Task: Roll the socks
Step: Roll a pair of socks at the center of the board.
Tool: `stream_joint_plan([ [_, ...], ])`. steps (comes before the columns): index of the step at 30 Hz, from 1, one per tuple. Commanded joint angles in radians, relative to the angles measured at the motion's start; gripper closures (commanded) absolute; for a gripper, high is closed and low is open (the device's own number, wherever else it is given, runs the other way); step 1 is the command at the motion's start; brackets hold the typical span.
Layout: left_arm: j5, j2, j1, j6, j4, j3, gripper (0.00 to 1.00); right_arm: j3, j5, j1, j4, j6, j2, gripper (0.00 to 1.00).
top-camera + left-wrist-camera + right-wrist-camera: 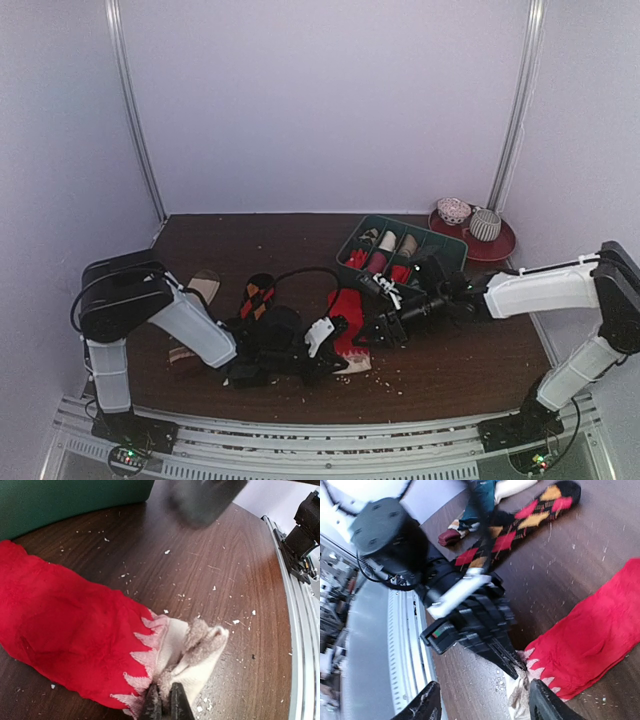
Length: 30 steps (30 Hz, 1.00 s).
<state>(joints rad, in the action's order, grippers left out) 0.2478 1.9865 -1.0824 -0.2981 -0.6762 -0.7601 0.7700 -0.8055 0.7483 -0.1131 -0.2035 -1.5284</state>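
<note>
Left gripper [162,705] clamps the beige cuff [195,650] of the red sock [65,625].
From my fingers, it stretches toward ten o'clock; right gripper [485,702], jaws wide, hovers close by.

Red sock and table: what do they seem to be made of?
Red sock: soft matte knit fabric, judging by its wrinkles and limp folds; the beige cuff looks fuzzy inside. Table: wood or wood-look laminate, dark brown with visible grain, slight sheen.
</note>
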Motion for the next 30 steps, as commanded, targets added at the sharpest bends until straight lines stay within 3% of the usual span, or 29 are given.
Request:
stream_joint_plan([
  [1, 0.061, 0.067, 0.024, -0.059, 0.347, 0.044, 1.0, -0.117, 0.308, 0.091, -0.111, 0.195, 0.129, 0.39],
  [8, 0.097, 0.063, 0.051, -0.039, 0.411, 0.033, 1.0, -0.168, 0.496, 0.276, -0.088, 0.444, 0.138, 0.4],
  [15, 0.103, 0.075, 0.053, -0.034, 0.408, 0.033, 1.0, -0.147, 0.556, 0.314, -0.052, 0.595, 0.091, 0.4],
  [22, 0.111, 0.087, 0.059, -0.026, 0.405, 0.031, 1.0, -0.084, 0.555, 0.315, 0.03, 0.625, -0.015, 0.43],
  [30, 0.123, 0.092, 0.063, -0.012, 0.409, 0.033, 1.0, -0.084, 0.684, 0.312, -0.013, 0.612, -0.06, 0.45],
])
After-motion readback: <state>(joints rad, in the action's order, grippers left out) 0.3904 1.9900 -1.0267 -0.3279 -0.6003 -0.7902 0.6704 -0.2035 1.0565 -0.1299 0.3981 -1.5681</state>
